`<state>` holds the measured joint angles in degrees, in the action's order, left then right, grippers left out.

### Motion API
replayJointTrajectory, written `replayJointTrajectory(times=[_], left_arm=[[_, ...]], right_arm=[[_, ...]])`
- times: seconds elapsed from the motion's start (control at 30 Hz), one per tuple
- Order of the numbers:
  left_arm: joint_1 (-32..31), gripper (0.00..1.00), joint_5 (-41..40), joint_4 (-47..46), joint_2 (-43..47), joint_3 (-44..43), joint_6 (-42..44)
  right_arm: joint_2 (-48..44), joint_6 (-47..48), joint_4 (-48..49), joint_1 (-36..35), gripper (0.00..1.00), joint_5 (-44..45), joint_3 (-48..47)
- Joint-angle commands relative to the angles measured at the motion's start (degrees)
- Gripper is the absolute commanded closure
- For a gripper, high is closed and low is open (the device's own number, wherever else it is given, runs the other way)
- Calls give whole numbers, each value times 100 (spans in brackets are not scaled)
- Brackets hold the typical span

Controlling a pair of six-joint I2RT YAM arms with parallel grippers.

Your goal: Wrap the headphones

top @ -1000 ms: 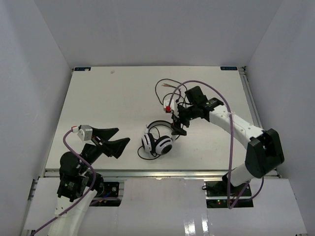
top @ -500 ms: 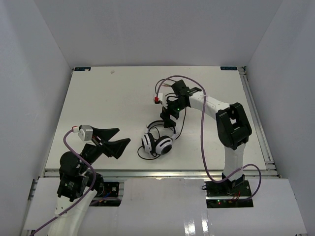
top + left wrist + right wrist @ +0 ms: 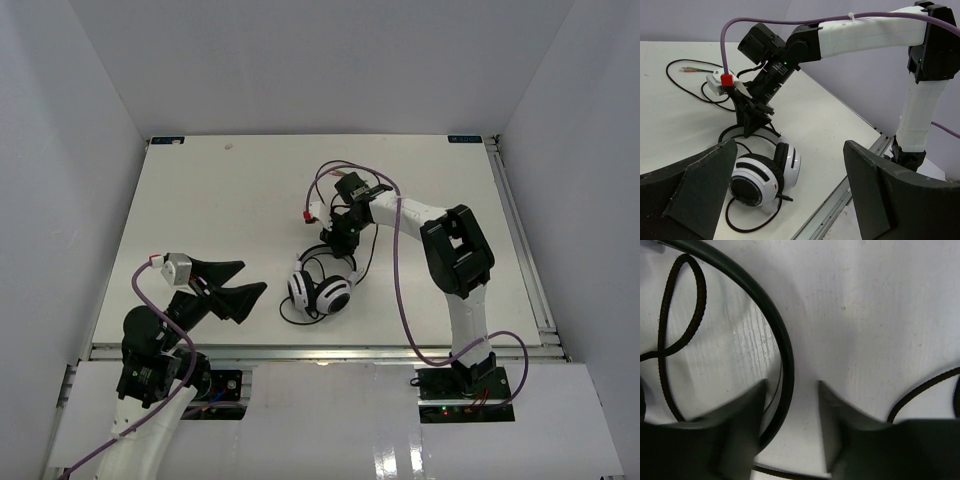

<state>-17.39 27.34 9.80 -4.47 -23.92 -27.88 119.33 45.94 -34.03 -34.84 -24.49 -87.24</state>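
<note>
The headphones (image 3: 322,292) lie near the table's front middle, white-and-black earcups (image 3: 762,175) side by side, the black headband (image 3: 325,251) arching away from me. The thin black cord (image 3: 336,176) loops at the back, and another loop (image 3: 747,225) curls by the near earcup. My right gripper (image 3: 338,245) points down over the headband. In the right wrist view the headband (image 3: 783,340) runs between the narrowed jaws (image 3: 792,390), close to the left finger (image 3: 740,425), with a gap to the right finger (image 3: 840,420). My left gripper (image 3: 245,281) hovers wide open left of the headphones, holding nothing.
A metal rail (image 3: 320,350) runs along the table's near edge. White walls enclose the back and both sides. Purple robot cables (image 3: 405,290) arc over the right arm (image 3: 870,35).
The right arm has folded in and swung left, bringing its gripper down over the headband, and its jaws have narrowed around the band. The left arm and the headphones have not moved.
</note>
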Motion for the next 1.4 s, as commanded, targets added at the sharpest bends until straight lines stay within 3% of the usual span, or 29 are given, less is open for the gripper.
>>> replayJointTrajectory(times=[0.0, 0.2, 0.3, 0.4, 0.6, 0.7, 0.83, 0.93, 1.0, 1.1, 1.23, 1.37], left_arm=[[-12, 2, 85, -135, -105, 28, 38], [-10, 2, 155, -142, -138, 38, 7], [-10, 2, 217, -226, -238, 69, -138], [-19, 2, -443, -79, -412, 90, -617], [-10, 2, 367, -848, -891, 423, -736], [-10, 2, 501, -1360, -1311, 415, -640], [-10, 2, 735, -2283, -1577, 568, -486], [-16, 2, 826, -3569, -1963, 955, -473], [-44, 2, 863, -4682, -2453, 1116, -436], [-252, 2, 836, -5590, -3496, 1097, -35], [-824, 2, 459, -5746, -4934, 593, 992], [-964, 2, 465, -6347, -6230, 318, 1333]], right_arm=[[-51, 4, -3, -126, 71, 1, 44], [-587, -477, -39, -6, 92, -28, -244], [-1049, -855, -101, 140, 92, -127, -567], [-1554, -1437, -45, 275, 92, -42, -990], [-2222, -2714, 283, 487, 92, 710, -1453], [-2741, -3341, 681, 647, 92, 1273, -1366], [-3110, -4255, 1018, 912, 92, 2646, -1373], [-3374, -5037, 1102, 1295, 92, 2546, -1234], [-3550, -5341, 1178, 1573, 92, 2056, -1121], [-3652, -5496, 1231, 2101, 92, 1252, -994], [-3774, -5753, 1229, 2399, 92, 487, -922], [-4016, -5834, 1218, 2493, 92, 276, -845]])
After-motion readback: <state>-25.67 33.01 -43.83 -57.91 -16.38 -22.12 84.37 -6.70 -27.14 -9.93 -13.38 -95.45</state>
